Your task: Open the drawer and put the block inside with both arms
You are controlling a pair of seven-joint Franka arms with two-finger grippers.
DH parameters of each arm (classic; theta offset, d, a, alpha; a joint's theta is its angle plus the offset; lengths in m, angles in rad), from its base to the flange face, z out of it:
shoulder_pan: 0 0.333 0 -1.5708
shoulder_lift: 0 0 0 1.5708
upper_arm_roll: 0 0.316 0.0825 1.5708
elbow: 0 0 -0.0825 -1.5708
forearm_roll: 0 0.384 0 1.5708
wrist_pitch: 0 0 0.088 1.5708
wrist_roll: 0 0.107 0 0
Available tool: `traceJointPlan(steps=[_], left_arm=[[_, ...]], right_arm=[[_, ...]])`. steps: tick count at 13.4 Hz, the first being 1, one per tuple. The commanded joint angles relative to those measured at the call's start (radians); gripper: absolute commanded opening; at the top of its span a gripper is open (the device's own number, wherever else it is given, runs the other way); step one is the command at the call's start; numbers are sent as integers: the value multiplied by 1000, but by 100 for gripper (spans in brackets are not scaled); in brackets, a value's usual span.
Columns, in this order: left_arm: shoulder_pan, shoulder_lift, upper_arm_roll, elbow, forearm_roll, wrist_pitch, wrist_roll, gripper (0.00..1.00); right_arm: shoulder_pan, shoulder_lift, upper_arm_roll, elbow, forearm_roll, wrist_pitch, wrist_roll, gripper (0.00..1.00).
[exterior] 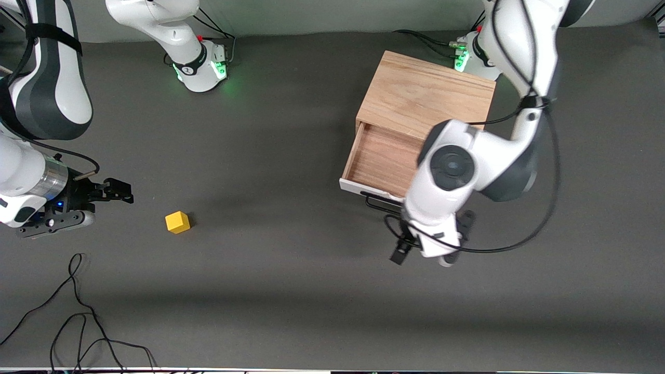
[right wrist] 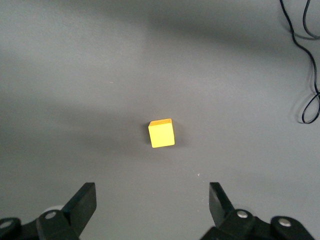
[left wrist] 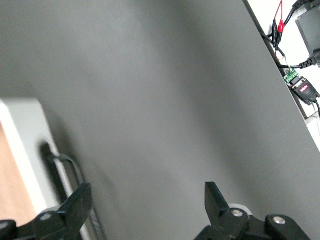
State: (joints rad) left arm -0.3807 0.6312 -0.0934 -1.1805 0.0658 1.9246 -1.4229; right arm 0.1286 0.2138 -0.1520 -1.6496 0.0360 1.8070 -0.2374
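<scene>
Front view, drawer (exterior: 382, 161) open toward camera

yellow block (exterior: 177, 222), oak-grain drawer (exterior: 382, 158), grey table (exterior: 291, 156)

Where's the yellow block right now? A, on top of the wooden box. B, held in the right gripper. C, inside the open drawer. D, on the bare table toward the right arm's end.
D: the yellow block sits alone on the table, apart from the open drawer and beyond the right gripper's open fingers.
</scene>
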Motion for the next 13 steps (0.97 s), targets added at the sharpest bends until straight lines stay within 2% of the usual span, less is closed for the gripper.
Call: traceJointPlan(steps=[1, 6, 9, 13], left_arm=[[81, -62, -14, 13, -39, -105, 195, 100], [212, -174, -12, 9, -75, -310, 586, 100], [302, -229, -12, -13, -89, -396, 795, 100], [376, -297, -3, -59, -100, -495, 1091, 100]], right_arm=[[-21, 15, 0, -16, 15, 41, -68, 100], [-21, 19, 0, -154, 18, 237, -105, 100], [-17, 78, 0, -214, 18, 326, -137, 100], [-10, 148, 12, -374, 18, 616, -145, 100]])
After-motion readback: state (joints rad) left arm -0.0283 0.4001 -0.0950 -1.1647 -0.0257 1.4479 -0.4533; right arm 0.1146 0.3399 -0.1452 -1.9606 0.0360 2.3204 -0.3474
